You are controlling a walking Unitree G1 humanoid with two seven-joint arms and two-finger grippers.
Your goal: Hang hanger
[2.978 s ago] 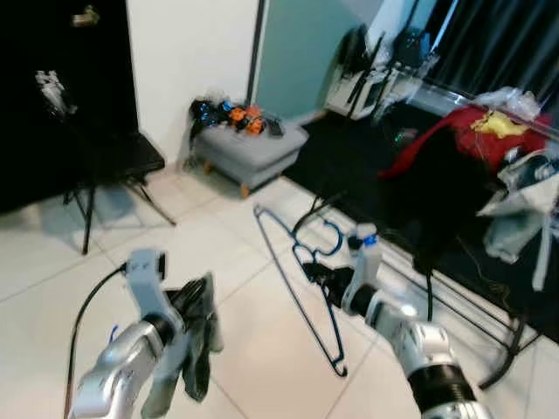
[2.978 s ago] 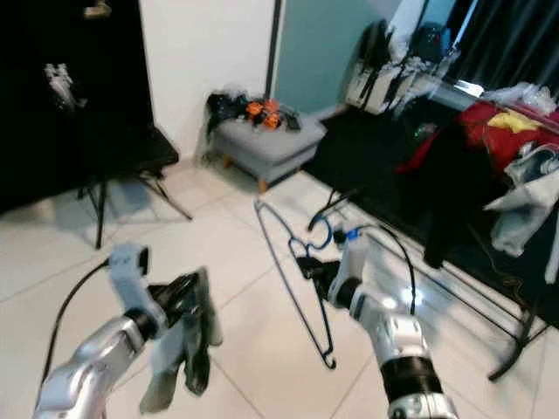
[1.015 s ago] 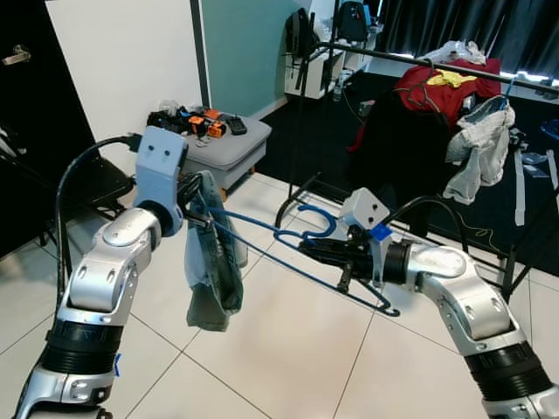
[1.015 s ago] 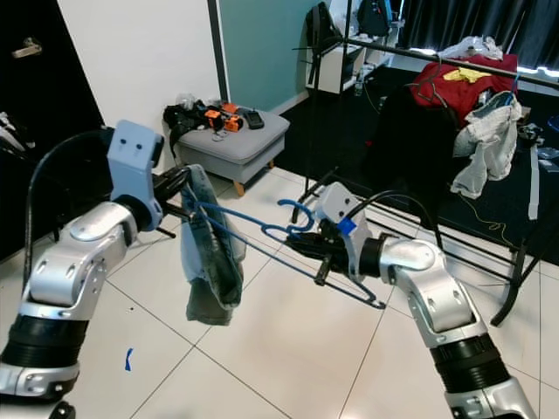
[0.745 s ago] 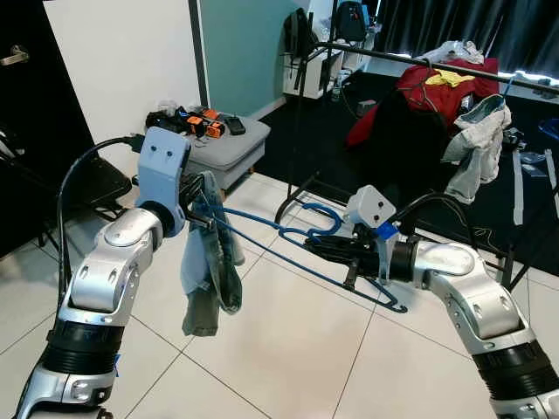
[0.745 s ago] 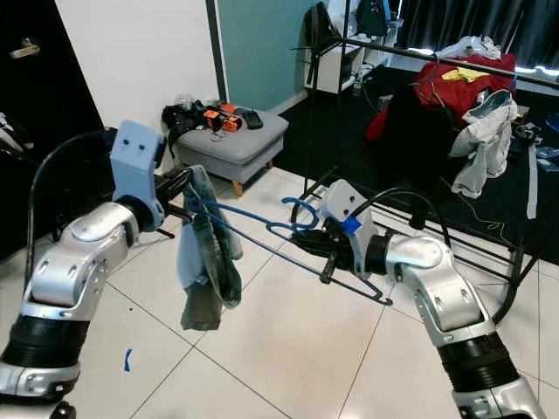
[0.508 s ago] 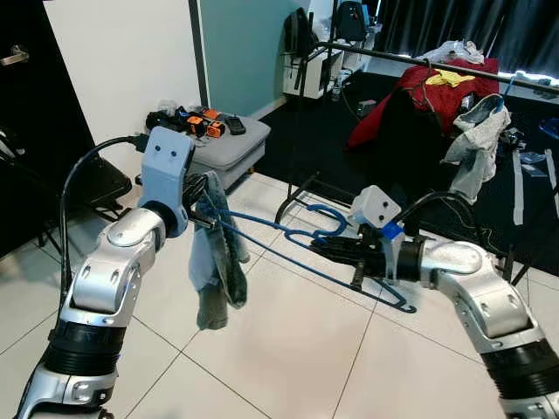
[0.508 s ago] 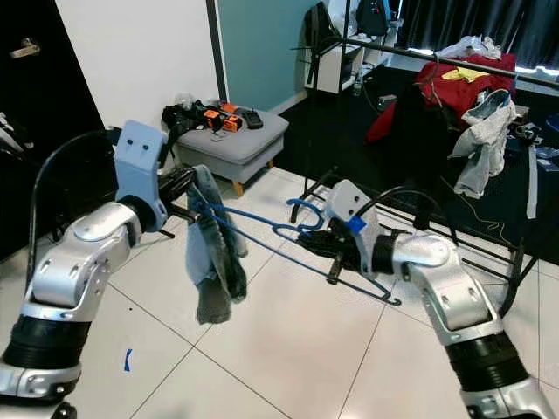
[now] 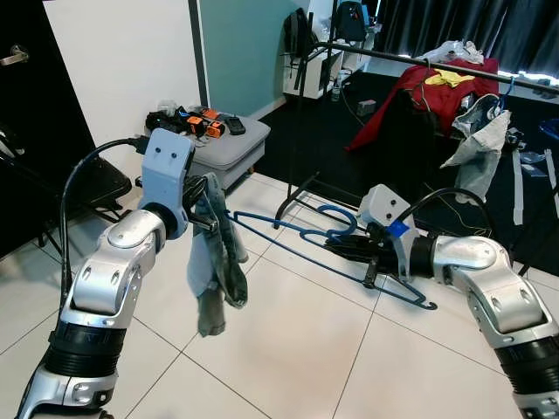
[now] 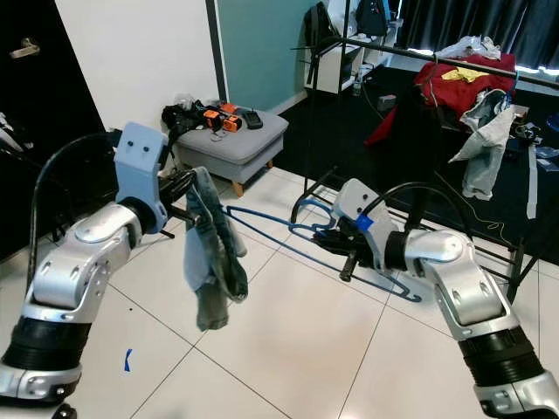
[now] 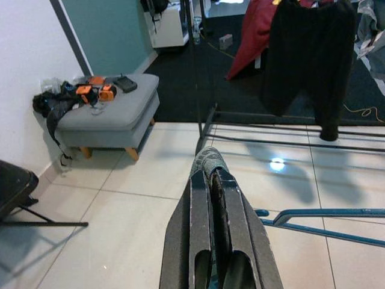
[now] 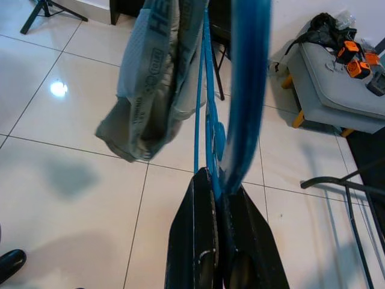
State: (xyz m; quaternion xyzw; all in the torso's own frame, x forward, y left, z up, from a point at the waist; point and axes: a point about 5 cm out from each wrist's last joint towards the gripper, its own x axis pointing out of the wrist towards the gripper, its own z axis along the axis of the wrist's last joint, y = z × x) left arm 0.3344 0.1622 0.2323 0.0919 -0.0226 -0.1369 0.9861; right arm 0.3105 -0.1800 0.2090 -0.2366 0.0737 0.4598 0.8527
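A blue wire hanger lies nearly level over the floor, and my right gripper is shut on it below the hook. In the right wrist view the fingers clamp the blue hanger. My left gripper is shut on a grey-green garment that hangs limp from it. The hanger's far end reaches the garment's edge; I cannot tell if it sits inside the cloth. In the left wrist view the garment shows between the shut fingers.
A black clothes rack stands behind, carrying a black garment and a pale one, with a red cloth heaped behind it. A grey ottoman with small items sits near the wall. A black folding chair is at the left.
My right gripper has brought the hanger to the garment, so its far end now reaches the cloth. The garment has swung and hangs narrower. The left arm has moved up.
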